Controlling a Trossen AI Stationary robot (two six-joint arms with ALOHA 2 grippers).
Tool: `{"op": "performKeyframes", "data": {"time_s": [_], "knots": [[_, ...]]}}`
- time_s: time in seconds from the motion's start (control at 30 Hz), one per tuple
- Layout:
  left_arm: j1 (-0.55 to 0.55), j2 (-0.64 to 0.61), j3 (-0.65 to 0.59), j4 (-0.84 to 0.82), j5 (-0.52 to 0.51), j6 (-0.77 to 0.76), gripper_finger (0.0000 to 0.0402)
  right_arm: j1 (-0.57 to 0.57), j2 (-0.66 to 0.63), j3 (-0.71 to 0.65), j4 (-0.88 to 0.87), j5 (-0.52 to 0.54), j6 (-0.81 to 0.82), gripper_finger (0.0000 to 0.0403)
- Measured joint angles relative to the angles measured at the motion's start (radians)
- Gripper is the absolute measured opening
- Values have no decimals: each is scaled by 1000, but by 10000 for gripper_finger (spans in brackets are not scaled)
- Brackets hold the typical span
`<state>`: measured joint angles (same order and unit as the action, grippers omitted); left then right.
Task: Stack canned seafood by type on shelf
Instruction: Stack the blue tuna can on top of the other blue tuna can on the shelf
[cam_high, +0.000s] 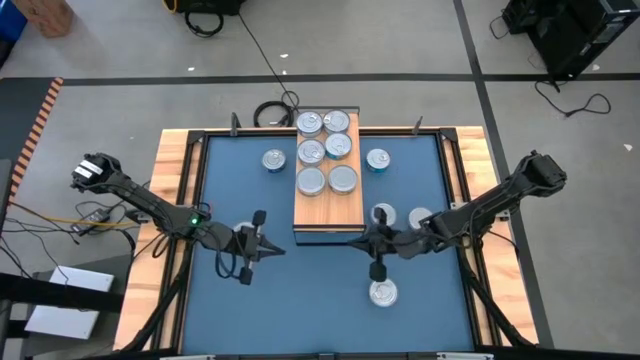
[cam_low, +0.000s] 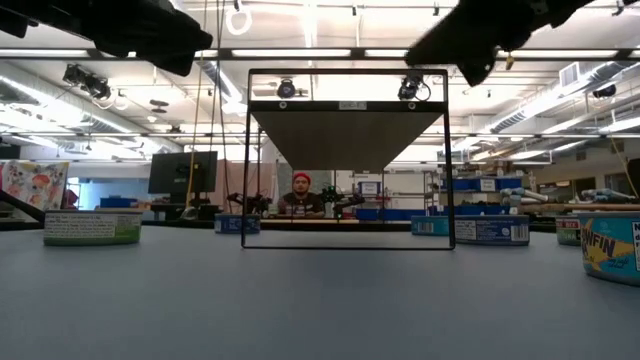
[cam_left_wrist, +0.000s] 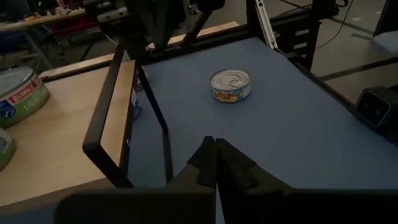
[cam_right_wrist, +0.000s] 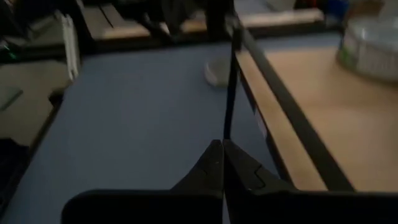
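Left arm idle, right arm moving, both pincers pressed together and empty.

Right gripper (cam_high: 380, 240), lower centre by the shelf (cam_high: 328, 205), is nearest a loose tuna tin (cam_high: 383, 293) directly below; left gripper (cam_high: 268, 248) sits farther off.

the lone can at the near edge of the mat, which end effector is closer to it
Right. The right end effector sits just above the can, toward the shelf. The left end effector is farther, off to the can's left.
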<state>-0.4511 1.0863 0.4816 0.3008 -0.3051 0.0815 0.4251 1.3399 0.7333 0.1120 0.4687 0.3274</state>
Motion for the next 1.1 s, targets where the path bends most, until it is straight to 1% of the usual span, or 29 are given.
{"op": "performKeyframes", "data": {"time_s": [0.1,0.2,0.27,0.33,0.43,0.53,0.7,0.8,0.93,1.1], "knots": [[0,0,0,2,14,12,5,13,0,50,-153,-34,62,9],[0,0,0,-2,31,-62,5,20,0,106,-289,-85,123,8],[0,0,0,-19,40,-117,5,19,0,136,-383,-104,154,7],[0,5,0,-41,42,-139,5,18,0,159,-466,-118,180,7],[0,32,0,-37,39,-141,4,19,0,184,-592,-133,221,7],[1,82,0,15,37,-140,4,19,0,199,-726,-153,297,7],[6,155,0,54,38,-139,4,19,-1,201,-914,-175,411,7],[20,178,0,46,47,-143,3,19,-1,201,-994,-176,468,7],[33,179,0,53,57,-145,3,10,-1,198,-1055,-174,507,7],[32,179,0,55,57,-145,3,-25,-1,147,-1066,-184,513,7]]}}
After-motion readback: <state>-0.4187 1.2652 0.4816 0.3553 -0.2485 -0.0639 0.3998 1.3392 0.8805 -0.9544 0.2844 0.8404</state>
